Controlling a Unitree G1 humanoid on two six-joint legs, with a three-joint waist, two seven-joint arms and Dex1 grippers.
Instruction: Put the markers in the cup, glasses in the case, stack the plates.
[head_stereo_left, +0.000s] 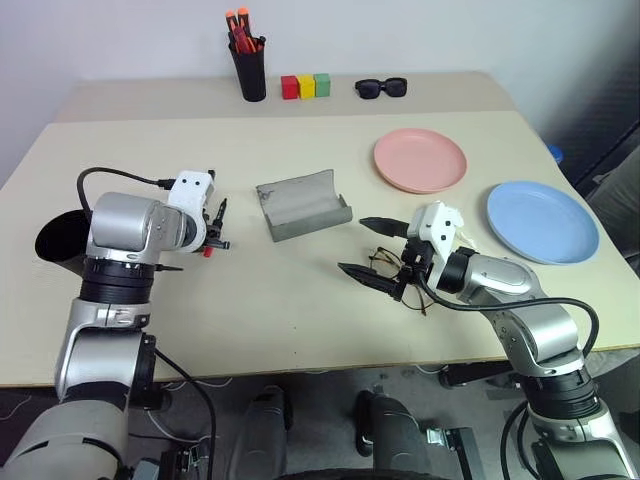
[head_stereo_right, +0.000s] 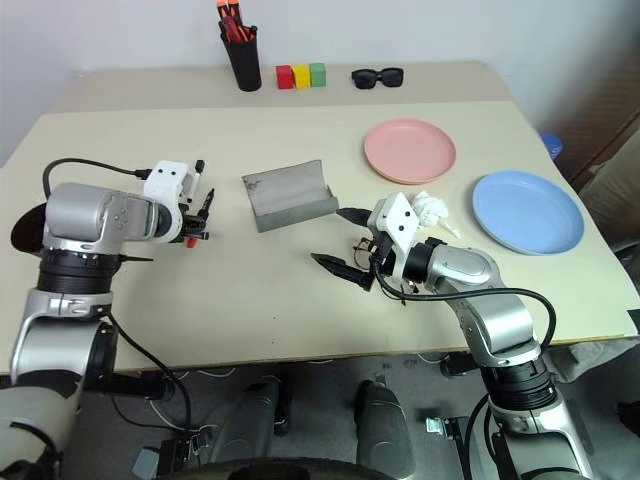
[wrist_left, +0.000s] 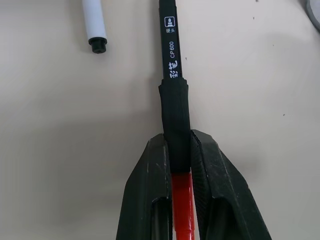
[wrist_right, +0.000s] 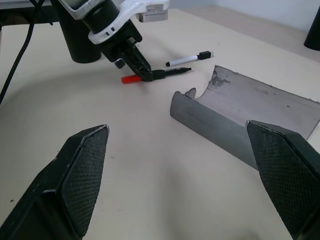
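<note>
A beige worktop (head_stereo_left: 300, 320) against a pale wall carries the job I am running from afar. My left tool (wrist_left: 179, 165) is clenched on the black pen with the red end (wrist_left: 172, 75), which lies flat on the surface, gripped where the black body meets the red; the white pen (wrist_right: 187, 58) lies just beside it, untouched. The black cup (head_stereo_left: 60, 238) sits at the worktop's left edge, close behind that arm. I judge the pen light, stiff and smooth, so a grip near its middle should keep it from swinging or slipping on the lift. The left wrist pitches down and forward over the pen. My right tool (head_stereo_left: 372, 249) hangs released, fingers spread wide and held level, pointing left toward the grey case (head_stereo_left: 303, 204), which lies open mid-worktop. The wire glasses (head_stereo_left: 395, 268) lie under that wrist; they look thin and fragile, best taken at the bridge. The pink plate (head_stereo_left: 420, 160) and blue plate (head_stereo_left: 542, 222) lie apart, unstacked.
</note>
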